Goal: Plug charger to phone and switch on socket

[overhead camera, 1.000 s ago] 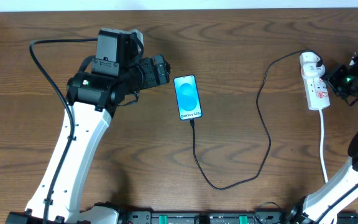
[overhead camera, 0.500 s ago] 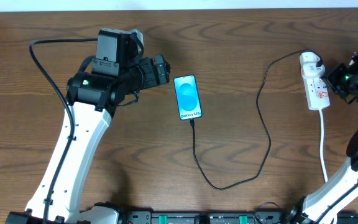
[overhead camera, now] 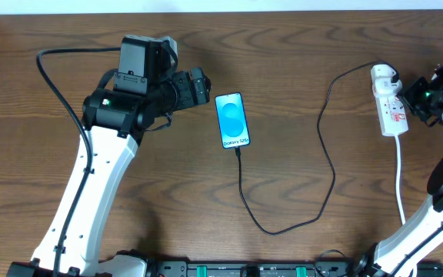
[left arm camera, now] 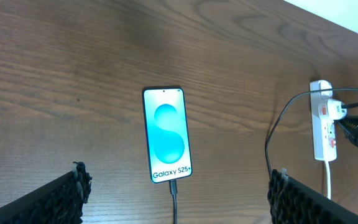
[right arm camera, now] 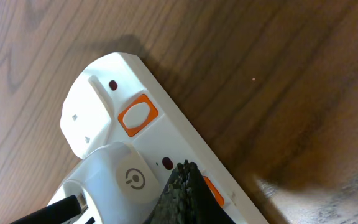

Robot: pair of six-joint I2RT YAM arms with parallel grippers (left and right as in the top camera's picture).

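The phone lies face up mid-table, blue screen lit, also in the left wrist view. The black charger cable enters its bottom edge and loops right to the white plug head seated in the socket. My left gripper is open, hovering just left of the phone. My right gripper is shut and empty, its tip over the socket beside an orange switch and the plug head. It sits at the socket's right side.
The socket's white cord runs down toward the front right. The cable loop lies near the front edge. Black cabling hangs off the left arm. The table's back edge is close behind the socket.
The right gripper has stayed still by the socket. Nothing has moved.
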